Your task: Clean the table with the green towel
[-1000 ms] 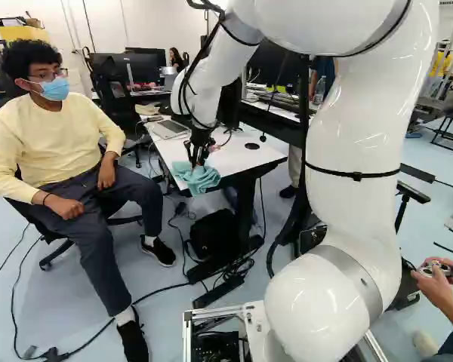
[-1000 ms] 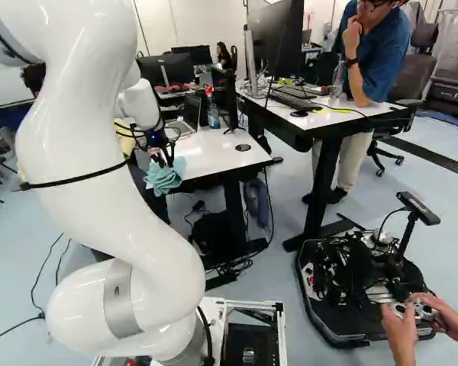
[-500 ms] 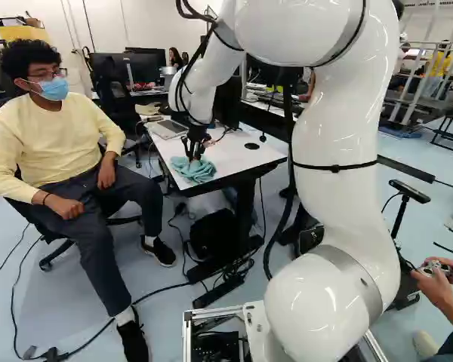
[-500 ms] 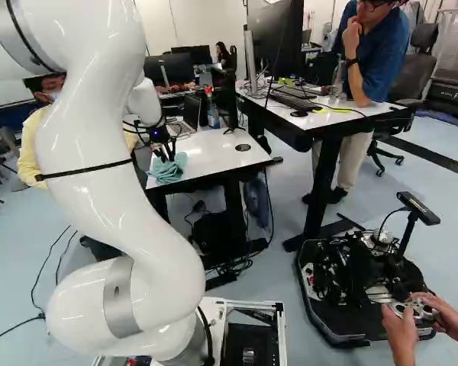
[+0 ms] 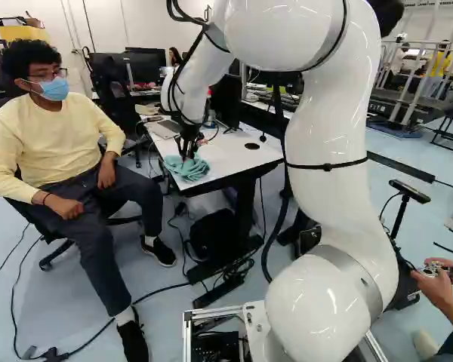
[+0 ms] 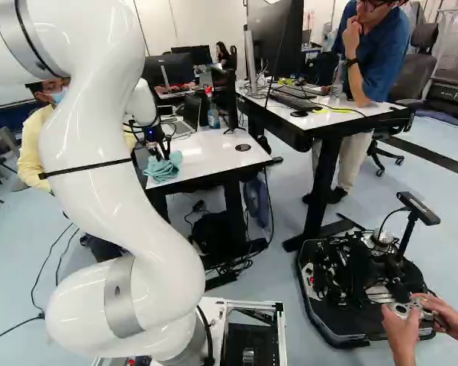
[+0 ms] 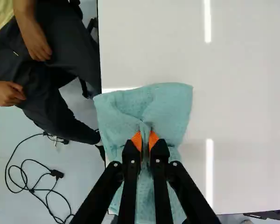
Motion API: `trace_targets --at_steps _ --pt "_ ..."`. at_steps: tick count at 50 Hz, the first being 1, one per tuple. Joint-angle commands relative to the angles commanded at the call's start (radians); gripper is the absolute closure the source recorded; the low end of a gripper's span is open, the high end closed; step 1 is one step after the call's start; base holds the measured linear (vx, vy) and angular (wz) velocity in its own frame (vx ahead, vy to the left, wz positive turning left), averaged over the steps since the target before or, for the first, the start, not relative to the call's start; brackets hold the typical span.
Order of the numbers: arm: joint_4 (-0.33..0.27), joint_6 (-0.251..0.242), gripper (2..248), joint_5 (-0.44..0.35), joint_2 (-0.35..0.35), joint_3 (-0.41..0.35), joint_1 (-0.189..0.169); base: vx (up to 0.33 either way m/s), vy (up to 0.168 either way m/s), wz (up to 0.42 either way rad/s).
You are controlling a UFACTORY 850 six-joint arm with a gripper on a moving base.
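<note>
One large jointed arm, glossy white with black bands (image 5: pixel 328 128), rising from the foot of both base views and bent down ahead.

One table, smooth white rectangular top with black edging and dark legs (image 6: pixel 206 152).

One further desk, white top on thick black legs (image 6: pixel 366 118), right of the table in the right base view. It carries a large black flat-screen monitor (image 6: pixel 278 38) and a long dark keyboard (image 6: pixel 294 97).

One soft black bag (image 5: pixel 214 234), beneath the table.

One thin grey laptop (image 5: pixel 166 130), on the table beyond the towel.

One green towel, pale blue-green cloth, rumpled and folded (image 7: pixel 170 105). Lies on the table at one corner, a part of it reaching over the side edge.

One gripper, black, two-fingered, orange pads (image 5: pixel 187 153). Points down at the towel; clenched, with a raised fold of the cloth pinched between the pads.

One upright clear bottle with red top (image 6: pixel 213 114), near the laptop.

One flat dark round disc (image 5: pixel 251 145), on the tabletop, well apart from the towel.
</note>
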State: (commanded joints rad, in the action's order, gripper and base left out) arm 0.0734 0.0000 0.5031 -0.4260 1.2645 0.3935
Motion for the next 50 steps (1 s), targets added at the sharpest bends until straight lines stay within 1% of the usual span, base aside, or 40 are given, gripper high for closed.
trace_targets --at_steps 12,37,50 --pt "0.0 0.0 211 0.005 0.028 -0.006 0.0 0.0 0.0 0.0" --pt "0.0 0.0 211 0.069 0.097 -0.02 0.0 0.0 0.0 0.0" --pt "0.0 0.0 211 0.074 0.132 -0.025 0.0 0.0 0.0 0.0"
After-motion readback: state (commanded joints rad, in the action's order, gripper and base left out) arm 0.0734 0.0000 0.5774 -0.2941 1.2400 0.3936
